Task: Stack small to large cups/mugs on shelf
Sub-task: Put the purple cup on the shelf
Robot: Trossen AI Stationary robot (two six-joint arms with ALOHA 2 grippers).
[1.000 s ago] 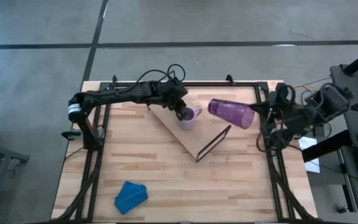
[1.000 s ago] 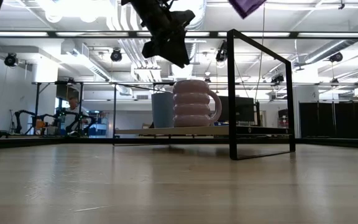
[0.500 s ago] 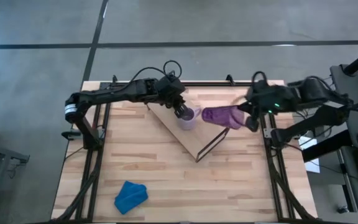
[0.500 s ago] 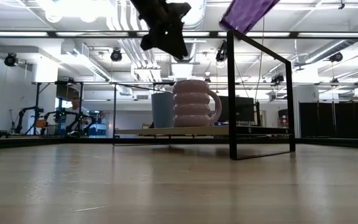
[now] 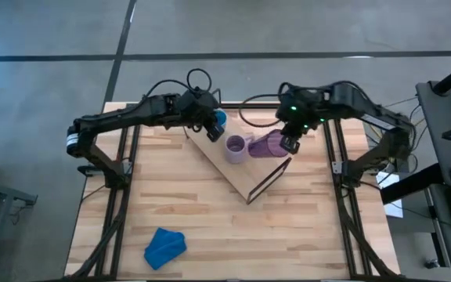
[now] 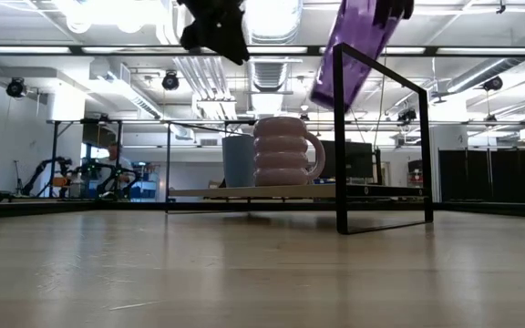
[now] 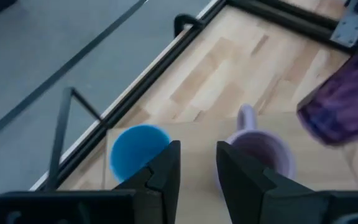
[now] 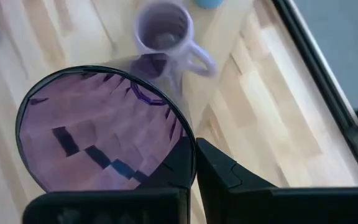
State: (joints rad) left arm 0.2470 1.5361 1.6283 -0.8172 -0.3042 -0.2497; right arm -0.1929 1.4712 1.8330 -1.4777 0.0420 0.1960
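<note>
The shelf (image 5: 245, 176) is a light wooden board on black wire legs (image 6: 381, 137), set at a slant on the table. The small light-blue cup (image 5: 219, 119) and the pale-lilac mug (image 5: 236, 147) stand upright on it by their bases, side by side (image 6: 238, 159) (image 6: 285, 150). My right gripper (image 5: 290, 142) is shut on the dark-purple cup (image 5: 271, 144), in the air just right of the mug. My left gripper (image 5: 207, 123) hovers open above the blue cup (image 7: 138, 149), holding nothing. My right gripper (image 8: 194, 163) pinches the dark-purple cup's wall at its rim (image 8: 185, 140), one finger inside the mouth and one outside. It holds from above, slanting in from the table's right. The cup (image 6: 354, 50) is lifted clear above the shelf and tilted, base down toward the mug.
A crumpled blue cloth (image 5: 165, 247) lies near the table's near-left corner. Black rails (image 5: 120, 204) run along the table's sides. The shelf's upright wire end frame (image 5: 268, 178) stands close below the purple cup. Bare wood spreads across the near half.
My right gripper has carried the purple cup from the table's right edge leftward to beside the lilac mug, and the cup has tipped from lying sideways to hanging base-down. My left gripper has drawn back from over the mug, up and toward the far left, above the blue cup.
</note>
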